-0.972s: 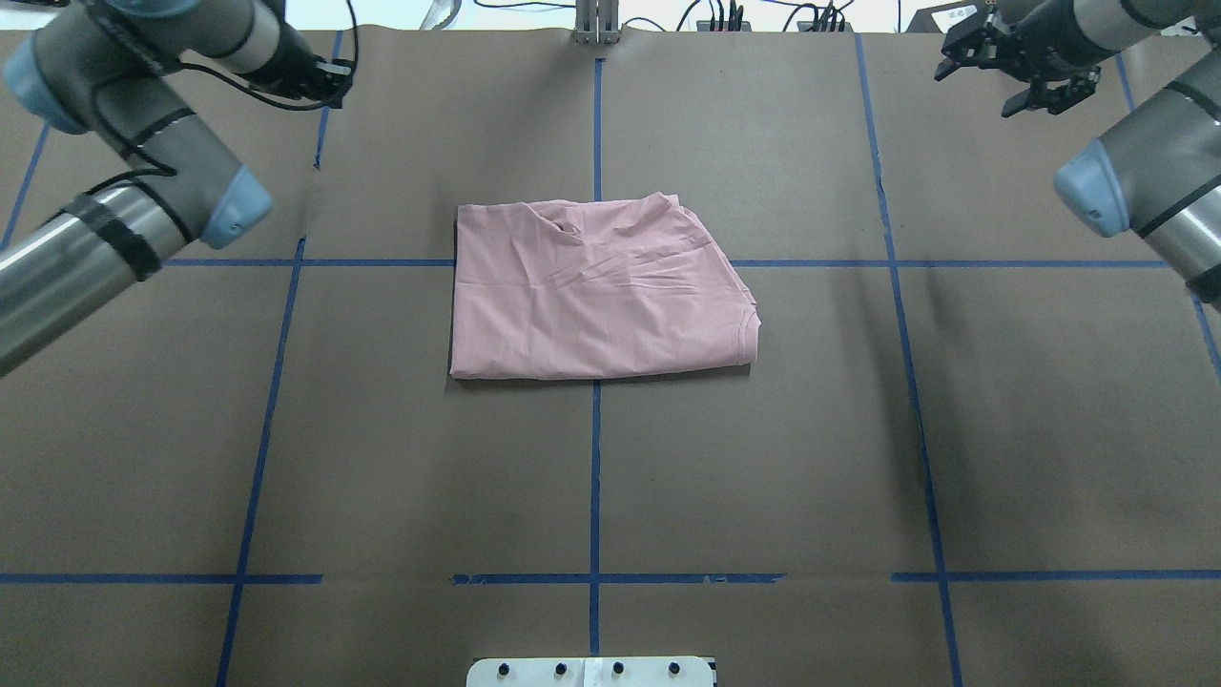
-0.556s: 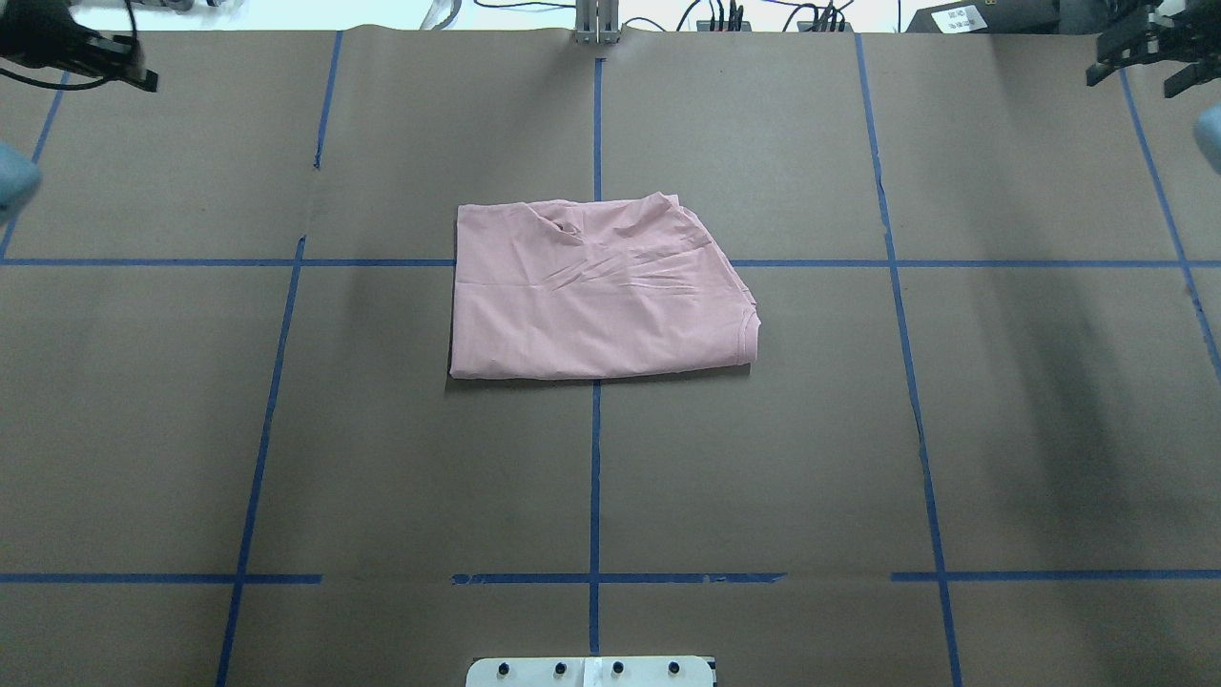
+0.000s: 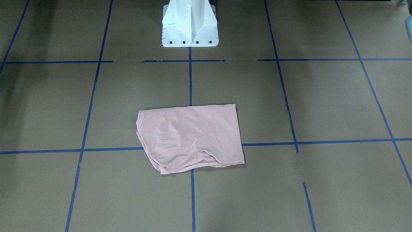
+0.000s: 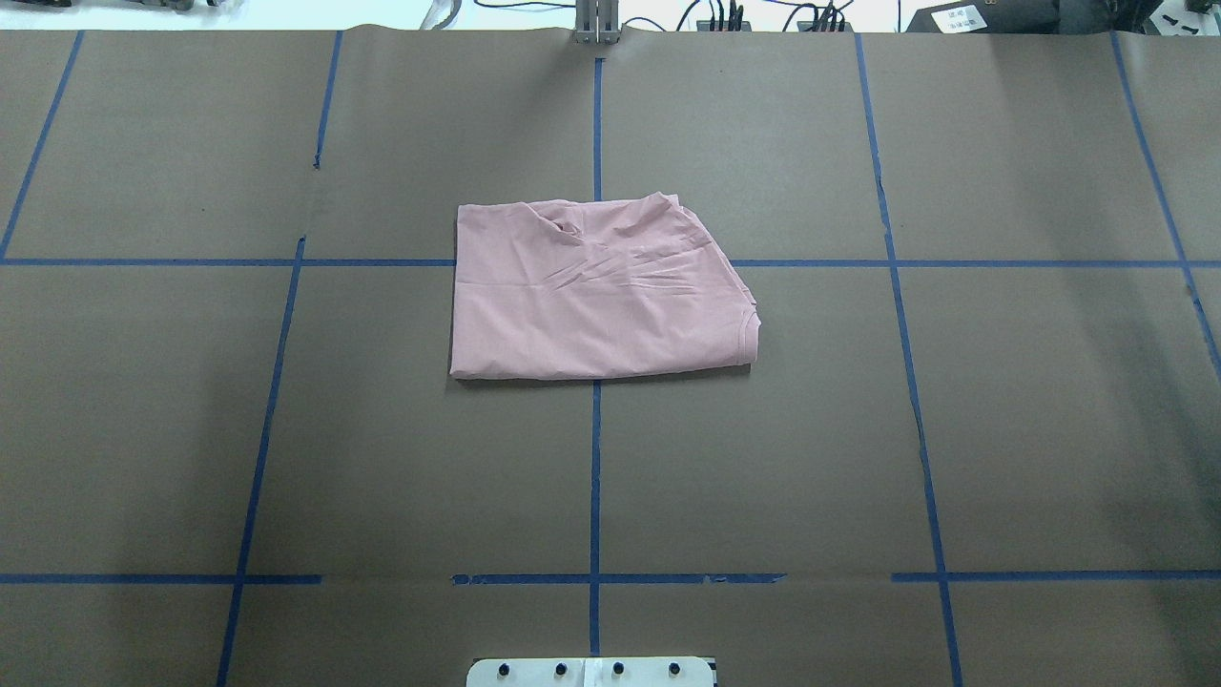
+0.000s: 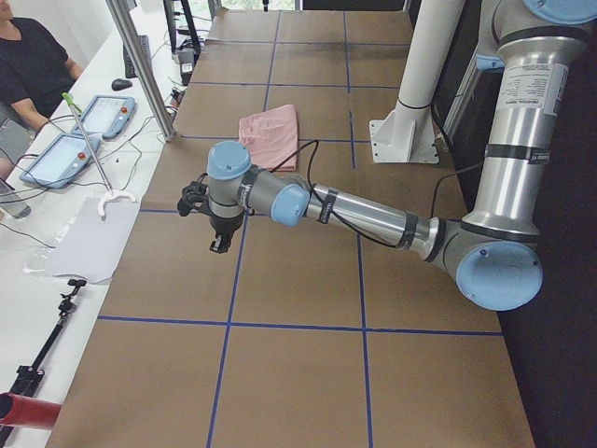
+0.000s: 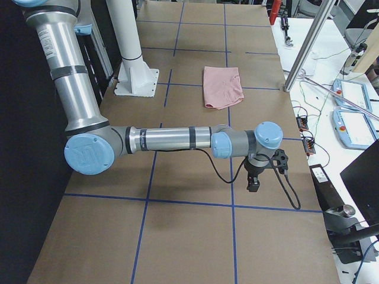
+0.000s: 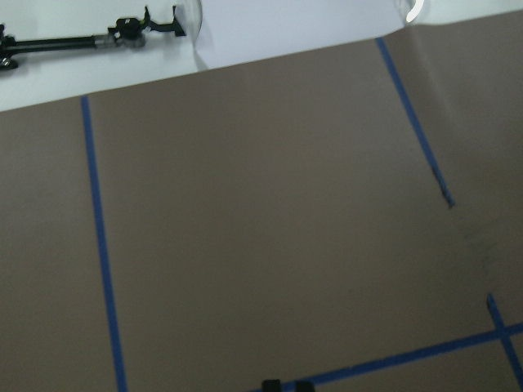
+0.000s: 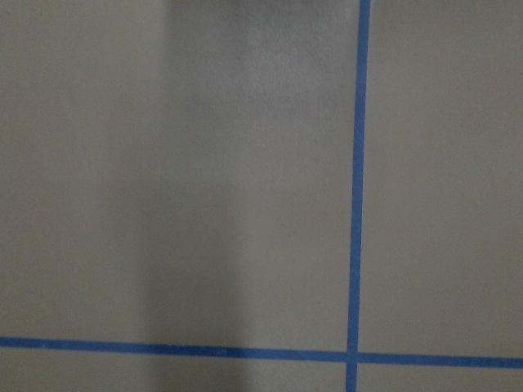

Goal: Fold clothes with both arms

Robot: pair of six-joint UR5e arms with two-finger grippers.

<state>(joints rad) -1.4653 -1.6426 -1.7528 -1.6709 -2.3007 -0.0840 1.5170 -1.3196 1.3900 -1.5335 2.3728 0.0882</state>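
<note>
The clothes are one pale pink T-shirt (image 4: 596,301), folded into a rough rectangle with its plain side up, lying flat near the table's middle (image 3: 191,137). It looks small and far off in both side views (image 5: 270,135) (image 6: 222,86). Neither arm touches it. The left arm reaches out high over the table's left end, its gripper (image 5: 216,241) pointing down above the brown paper. The right arm stretches over the right end with its gripper (image 6: 253,184) hanging down likewise. Whether the right gripper is open or shut I cannot tell; the left one is nearly shut. Both wrist views show brown paper and blue tape lines.
Blue tape lines (image 4: 595,477) divide the brown paper. The white pedestal base (image 3: 189,24) stands at the robot's side of the table. Beyond the far edge are a metal post (image 5: 140,65), teach pendants (image 5: 79,135), cables and a seated person (image 5: 33,65).
Both arms have swung outward and left the overhead view, the left one to the left and the right one to the right. The folded shirt has not moved.
</note>
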